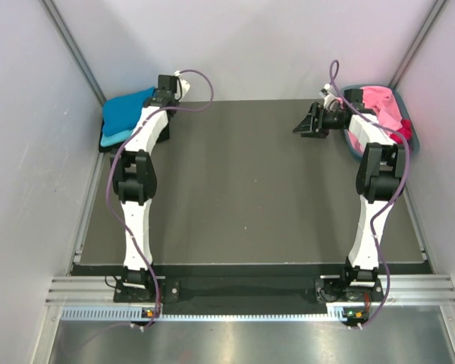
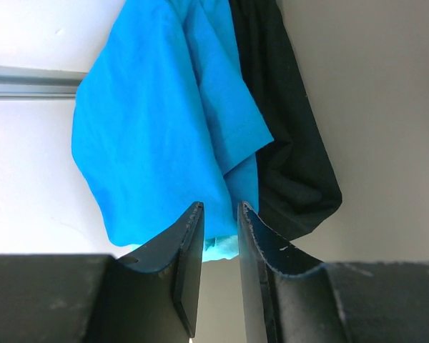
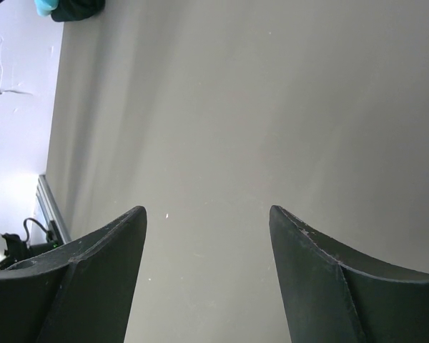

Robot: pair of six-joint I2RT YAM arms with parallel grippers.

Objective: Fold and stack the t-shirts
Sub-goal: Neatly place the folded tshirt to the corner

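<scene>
A: Where is the left claw (image 2: 220,207)?
B: At the far left corner, tips at the edge of the blue shirt (image 2: 157,128); jaws a narrow slit apart, a strip of turquoise (image 2: 216,248) showing in the slit; whether they bite the cloth I cannot tell.
A: And the pile?
B: Blue over turquoise, partly on a black cloth (image 2: 293,164); loose, not square.
A: So what needs care?
B: I judge the pile is being tended; if the claw lets go, spread wide before drawing back, or the top layer drags; if it takes hold, pinch one shirt only, at a hem.
A: Right claw (image 3: 207,214)?
B: Jaws wide, empty, over bare surface (image 1: 243,189), near the tub (image 1: 413,144) holding pink shirts (image 1: 379,102) and a crimson one (image 1: 400,135); lift one shirt alone, by a shoulder.
</scene>
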